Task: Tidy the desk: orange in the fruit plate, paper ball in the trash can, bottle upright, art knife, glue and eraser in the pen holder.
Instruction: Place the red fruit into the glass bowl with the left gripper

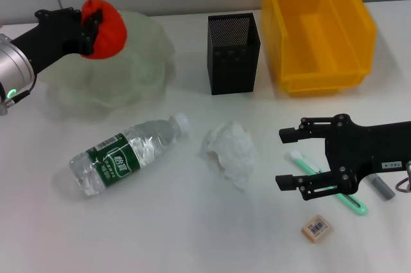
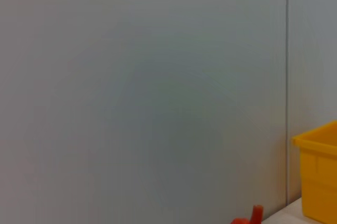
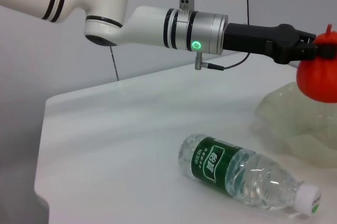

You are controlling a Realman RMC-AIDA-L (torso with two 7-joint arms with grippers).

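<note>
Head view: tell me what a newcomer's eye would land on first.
The red-orange orange, gripped in the left hand above the pale green fruit plate at far left. Then the bright yellow trash can at far right, beside the black pen holder. The right hand hovers open over a green-and-white pen-like tool.
</note>
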